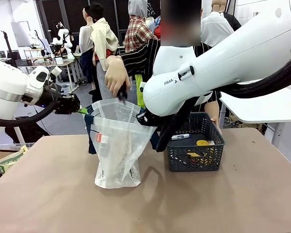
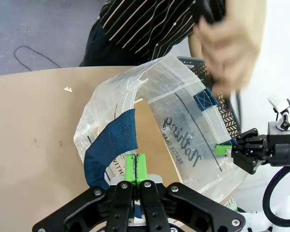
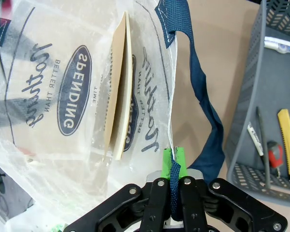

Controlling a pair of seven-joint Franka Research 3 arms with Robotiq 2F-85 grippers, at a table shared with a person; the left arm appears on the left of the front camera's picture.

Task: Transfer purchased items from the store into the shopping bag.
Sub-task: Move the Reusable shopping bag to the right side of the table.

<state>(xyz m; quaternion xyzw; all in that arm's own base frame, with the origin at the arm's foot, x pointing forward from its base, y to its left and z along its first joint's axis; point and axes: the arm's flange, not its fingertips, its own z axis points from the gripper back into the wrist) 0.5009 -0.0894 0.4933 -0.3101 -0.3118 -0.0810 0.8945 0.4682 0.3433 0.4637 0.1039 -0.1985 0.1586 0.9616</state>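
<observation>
I've got the shopping bag [image 1: 117, 145] pinched at both sides of its mouth: left gripper [image 2: 135, 166] clamped on the rim by one navy strap [image 2: 111, 145], right gripper [image 3: 173, 162] clamped on the other strap. A person's hand [image 1: 117, 73] hovers just above the bag's mouth with something dark (can't tell what). More purchased items [image 1: 202, 143] sit in the grey basket [image 1: 194, 162] beside the bag. My worry: slick thin plastic, so a heavy drop could yank it from my pads [image 3: 165, 162].
</observation>
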